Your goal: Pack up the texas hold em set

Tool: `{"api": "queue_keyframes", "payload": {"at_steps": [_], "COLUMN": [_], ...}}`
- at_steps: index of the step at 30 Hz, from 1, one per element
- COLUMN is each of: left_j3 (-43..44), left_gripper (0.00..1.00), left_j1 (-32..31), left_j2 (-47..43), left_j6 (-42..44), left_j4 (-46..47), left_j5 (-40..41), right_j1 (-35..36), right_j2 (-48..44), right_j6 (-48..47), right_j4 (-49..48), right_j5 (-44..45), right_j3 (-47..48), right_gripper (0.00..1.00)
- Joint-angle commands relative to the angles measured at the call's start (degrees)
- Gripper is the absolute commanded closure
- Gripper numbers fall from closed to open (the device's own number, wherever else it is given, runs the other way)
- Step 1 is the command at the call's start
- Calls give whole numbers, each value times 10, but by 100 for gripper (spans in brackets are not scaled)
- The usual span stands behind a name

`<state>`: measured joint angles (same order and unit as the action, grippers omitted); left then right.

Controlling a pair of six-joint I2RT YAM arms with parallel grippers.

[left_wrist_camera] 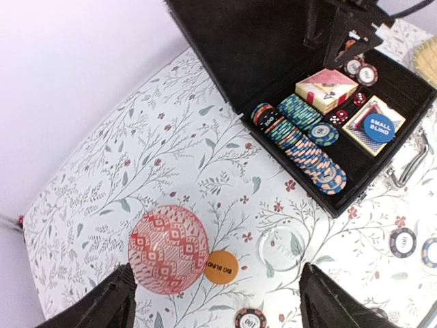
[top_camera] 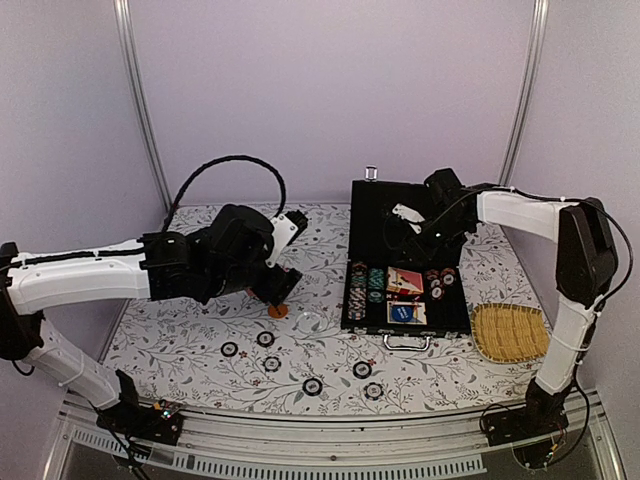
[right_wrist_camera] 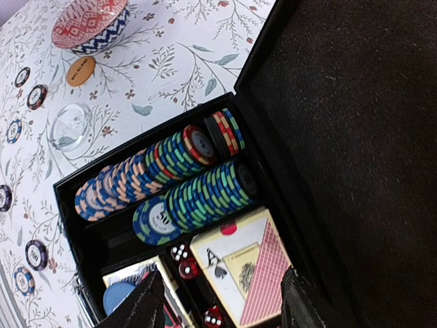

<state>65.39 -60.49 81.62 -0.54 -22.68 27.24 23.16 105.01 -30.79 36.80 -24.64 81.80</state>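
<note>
Noting the left gripper (left_wrist_camera: pixel 218 304) released, jaws spread wide with nothing between them, poised above the counter (top_camera: pixel 190 345). Found the orange disc (left_wrist_camera: pixel 221 267) lying flat almost straight below that gripper, close to the midline between its fingers and hard against the pink patterned bowl (left_wrist_camera: pixel 168 249); cannot tell whether touching or only overlapping in view. Being round, offers no long axis; judged to call for a descent that keeps one finger off the bowl. Located the black briefcase (top_camera: pixel 365 210) open, well to the right of the disc, with chips racked in rows and the red-pink card deck (right_wrist_camera: pixel 249 273) inside. Found the right gripper (right_wrist_camera: pixel 218 311) over the case interior above the deck, fingers apart, grasping nothing. Counted several loose poker chips (top_camera: pixel 312 387) on the near part of the counter. Judged the left arm the nearer to the disc. Noted fingertips of both grippers visible at the lower edge of the wrist views; clear round object (left_wrist_camera: pixel 281 247) near the disc not identified.
</note>
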Motion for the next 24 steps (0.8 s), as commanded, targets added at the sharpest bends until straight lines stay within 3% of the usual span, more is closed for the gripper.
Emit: {"api": "queue_keyframes", "payload": {"at_steps": [1, 9, 24], "left_j3": [-34, -76, -79], "left_gripper": [17, 17, 16], "left_j1": [15, 23, 23], "left_j2": [-71, -122, -112], "left_j6": [-95, -128, -129], "left_j4": [-31, -41, -48], "left_j5": [43, 49, 53], "right_j1": [13, 31, 31], "right_j2": [73, 156, 170], "right_j6": [35, 59, 64], "right_j4": [31, 46, 53], "right_j5": [24, 42, 98], "right_j3": [72, 140, 106], "right_gripper": [41, 38, 36]}}
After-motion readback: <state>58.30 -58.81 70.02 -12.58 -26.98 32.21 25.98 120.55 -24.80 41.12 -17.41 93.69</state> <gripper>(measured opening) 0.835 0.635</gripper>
